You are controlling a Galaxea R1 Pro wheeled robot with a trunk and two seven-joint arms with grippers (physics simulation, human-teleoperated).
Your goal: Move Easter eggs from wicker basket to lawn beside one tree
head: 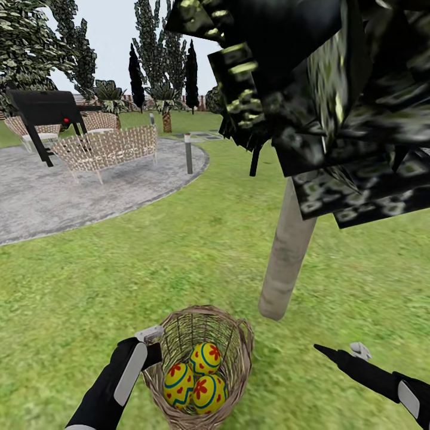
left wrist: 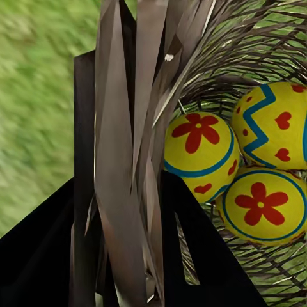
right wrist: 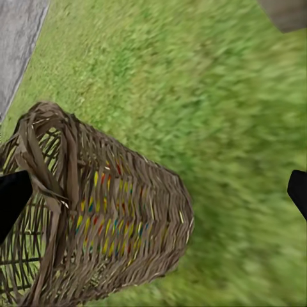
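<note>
Three Easter eggs [head: 194, 379] lie clustered in the wicker basket [head: 239, 346] on the lawn [head: 149, 263] just beside the tree [head: 286, 263]. They look hard, smooth and likely slippery, so I'd pinch each across its middle. My left gripper [head: 150, 343] clamps the basket's rim; my right gripper [head: 349, 353] hangs wide, empty. No writing is legible.

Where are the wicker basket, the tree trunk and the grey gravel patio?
Round brown wicker basket [head: 242, 334]: head view, braided rim.
Pale grey-beige tree trunk [head: 288, 257]: head view, mid-trunk.
Grey gravel patio [head: 71, 200]: head view, bare gravel.
</note>
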